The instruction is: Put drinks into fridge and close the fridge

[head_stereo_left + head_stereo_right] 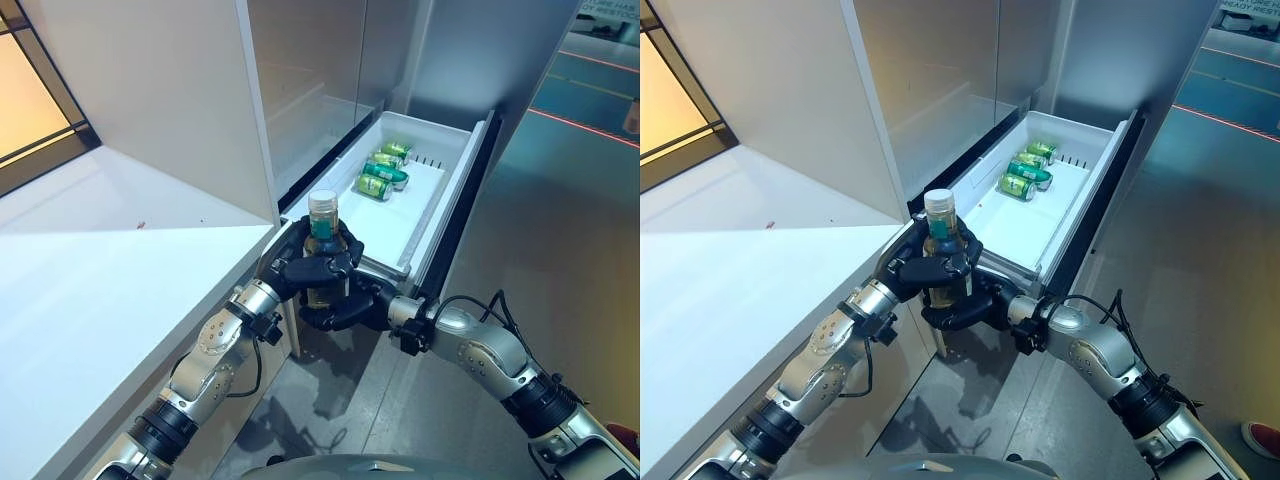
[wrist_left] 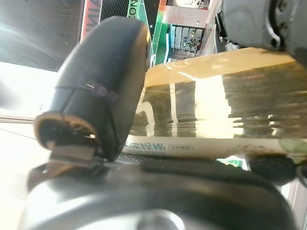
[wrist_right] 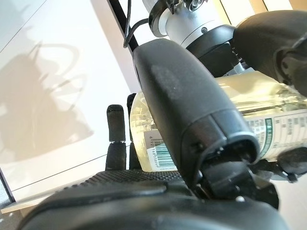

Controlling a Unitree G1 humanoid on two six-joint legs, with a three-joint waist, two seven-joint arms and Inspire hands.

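A clear bottle of yellow-green drink with a white cap [image 1: 322,232] stands upright between both hands, just in front of the near end of the open white fridge drawer [image 1: 425,215]. My left hand [image 1: 312,265] is curled round its upper body. My right hand [image 1: 345,306] is curled round its lower part. The bottle shows close up in the left wrist view [image 2: 216,100] and in the right wrist view [image 3: 268,110]. Green cans [image 1: 384,174] lie at the far end of the drawer.
A white counter [image 1: 90,280] runs along the left, under a white upper cabinet [image 1: 160,90]. The grey fridge front [image 1: 330,70] rises behind the drawer. Grey floor [image 1: 560,260] lies to the right of the drawer.
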